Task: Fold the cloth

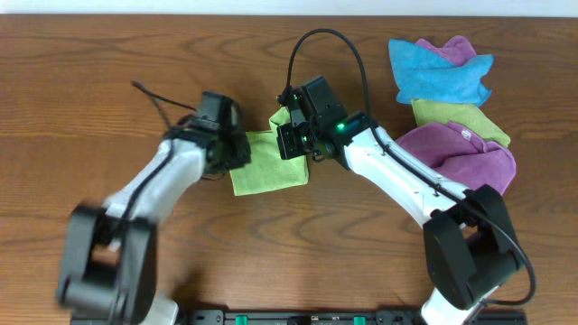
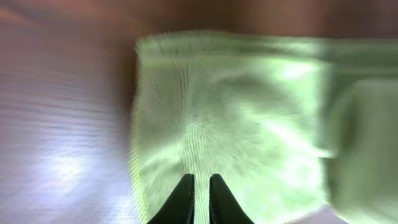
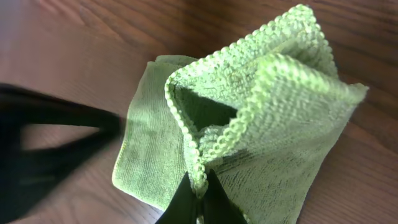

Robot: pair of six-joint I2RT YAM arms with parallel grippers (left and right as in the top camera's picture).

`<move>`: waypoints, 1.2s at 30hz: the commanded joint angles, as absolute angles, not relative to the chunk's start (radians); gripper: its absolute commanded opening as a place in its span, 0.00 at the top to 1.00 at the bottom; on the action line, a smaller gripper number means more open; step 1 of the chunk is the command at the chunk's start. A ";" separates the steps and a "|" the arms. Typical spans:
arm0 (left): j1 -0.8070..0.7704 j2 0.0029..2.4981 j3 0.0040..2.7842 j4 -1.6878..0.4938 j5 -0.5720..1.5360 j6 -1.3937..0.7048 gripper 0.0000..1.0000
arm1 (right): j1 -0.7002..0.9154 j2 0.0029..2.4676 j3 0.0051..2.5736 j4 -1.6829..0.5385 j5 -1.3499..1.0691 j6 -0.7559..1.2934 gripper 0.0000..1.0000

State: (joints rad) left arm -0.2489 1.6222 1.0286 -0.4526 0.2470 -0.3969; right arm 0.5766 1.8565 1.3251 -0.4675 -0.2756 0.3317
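The lime cloth (image 1: 266, 168) lies partly folded on the wooden table between my two arms. My left gripper (image 1: 240, 152) is at its left edge, and in the left wrist view the black fingers (image 2: 185, 198) stand almost together with a strip of the ribbed cloth (image 2: 230, 106) between them. My right gripper (image 1: 294, 139) holds the cloth's upper right part raised. In the right wrist view it is shut (image 3: 199, 188) on the stitched hem, and the cloth (image 3: 280, 130) stands up as a doubled flap over a flat layer.
At the back right lies a pile of other cloths: a blue one (image 1: 433, 70), a small purple one (image 1: 462, 50), a duller olive-green one (image 1: 456, 116) and a large purple one (image 1: 462, 155). The left arm (image 3: 50, 143) shows as a dark blur in the right wrist view.
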 commanded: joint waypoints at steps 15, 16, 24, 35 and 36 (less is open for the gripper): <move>-0.163 0.833 1.031 -0.812 0.124 -0.397 0.81 | 0.720 1.858 1.341 -0.416 -0.148 0.317 0.99; -0.163 0.809 1.031 -0.830 0.124 -0.397 0.80 | 0.725 1.868 1.341 -0.414 -0.144 0.317 0.98; -0.164 0.714 1.031 -0.972 0.138 -0.397 0.73 | 0.741 1.933 1.341 -0.385 -0.142 0.322 0.98; -0.164 0.714 1.031 -0.995 0.158 -0.397 0.71 | 0.777 2.008 1.341 -0.305 -0.142 0.382 0.98; -0.164 0.714 1.031 -0.995 0.158 -0.397 0.71 | 0.777 2.011 1.341 -0.297 -0.142 0.390 0.99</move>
